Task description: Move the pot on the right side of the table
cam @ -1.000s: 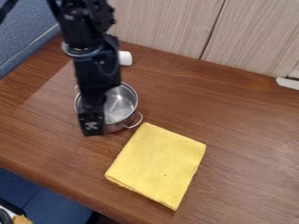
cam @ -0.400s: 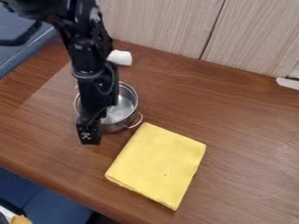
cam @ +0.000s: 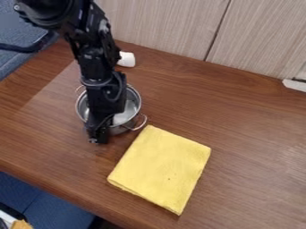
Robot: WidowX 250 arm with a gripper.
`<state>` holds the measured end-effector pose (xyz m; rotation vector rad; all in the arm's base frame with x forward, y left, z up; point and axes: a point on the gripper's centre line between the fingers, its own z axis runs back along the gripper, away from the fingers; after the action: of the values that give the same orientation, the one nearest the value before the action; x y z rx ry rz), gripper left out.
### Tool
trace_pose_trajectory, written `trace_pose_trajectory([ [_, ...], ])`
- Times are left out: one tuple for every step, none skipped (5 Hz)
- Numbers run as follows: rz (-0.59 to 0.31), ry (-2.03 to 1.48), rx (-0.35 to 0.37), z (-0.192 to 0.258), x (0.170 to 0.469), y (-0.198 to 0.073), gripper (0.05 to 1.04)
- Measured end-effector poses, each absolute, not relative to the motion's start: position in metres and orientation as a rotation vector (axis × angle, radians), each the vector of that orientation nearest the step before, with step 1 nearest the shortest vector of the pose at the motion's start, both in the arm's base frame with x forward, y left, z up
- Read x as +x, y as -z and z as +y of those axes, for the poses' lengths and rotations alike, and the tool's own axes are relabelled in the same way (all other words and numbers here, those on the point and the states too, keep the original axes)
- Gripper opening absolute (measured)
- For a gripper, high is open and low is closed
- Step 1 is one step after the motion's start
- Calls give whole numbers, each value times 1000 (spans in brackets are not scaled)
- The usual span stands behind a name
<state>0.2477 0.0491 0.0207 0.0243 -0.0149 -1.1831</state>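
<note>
The black gripper (cam: 99, 134) hangs over the front-left side of the pot, left of the yellow cloth, and whether it touches the rim cannot be made out. Beneath the arm stands the silver metal pot (cam: 133, 106), upright on the left part of the wooden table (cam: 239, 134). One loop handle points to the lower right, close to the cloth's top corner, and the other to the upper left. The arm covers the pot's middle and part of its near wall.
A folded yellow cloth (cam: 163, 167) lies right and in front of the pot. Behind the pot, near the wall panel (cam: 173, 27), is a white cylindrical object (cam: 126, 59). A white piece (cam: 295, 85) sits at the far right edge.
The gripper has mainly moved down, with a smaller shift sideways, and its tilt has changed. Pot and cloth have stayed in place.
</note>
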Motion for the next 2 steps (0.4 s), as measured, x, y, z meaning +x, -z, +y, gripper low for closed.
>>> trace_pose_trajectory([
  [-6,1194,37,47,249,-21,177],
  [-4,1195,41,44,248,-21,97],
])
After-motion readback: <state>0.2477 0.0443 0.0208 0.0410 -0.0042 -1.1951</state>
